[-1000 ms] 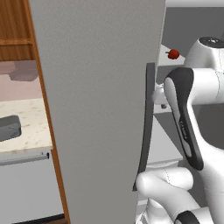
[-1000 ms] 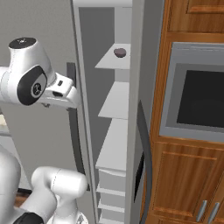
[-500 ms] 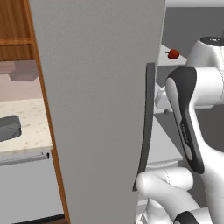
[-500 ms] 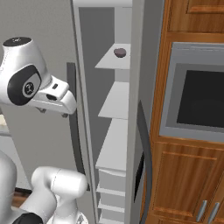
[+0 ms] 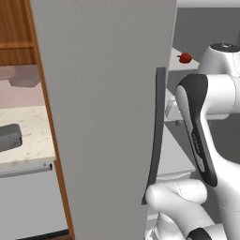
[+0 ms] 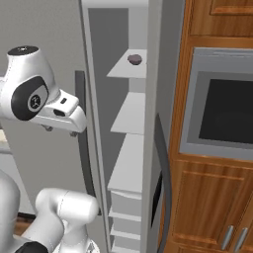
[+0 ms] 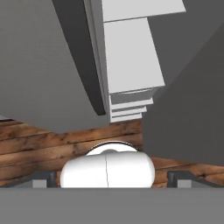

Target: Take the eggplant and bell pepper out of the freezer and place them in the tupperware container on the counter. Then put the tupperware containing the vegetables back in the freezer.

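Note:
The freezer door (image 5: 103, 103) stands swung open, its dark curved handle (image 5: 157, 136) facing me. On the top shelf inside lie the small red bell pepper (image 5: 185, 57) and the dark purple eggplant (image 6: 134, 59). My gripper (image 6: 60, 130) hangs beside the handle (image 6: 81, 123), well below that shelf, pointing down at the floor, open and empty. In the hand view the gripper (image 7: 109, 177) has its fingertips (image 7: 43, 177) wide apart. The dark grey tupperware container (image 5: 8, 137) rests on the beige counter (image 5: 33, 140) at the left.
Pale freezer shelves (image 6: 129, 116) step down inside, with drawers (image 6: 123, 202) below. A built-in oven (image 6: 222, 106) in wooden cabinets (image 6: 207, 207) stands to the right. A grey drawer front (image 5: 28, 197) sits under the counter. Wooden floor (image 7: 43, 148) lies below.
My hand has dropped a little and tipped further downward beside the door handle. The jaws stayed open, and the door and vegetables have not moved.

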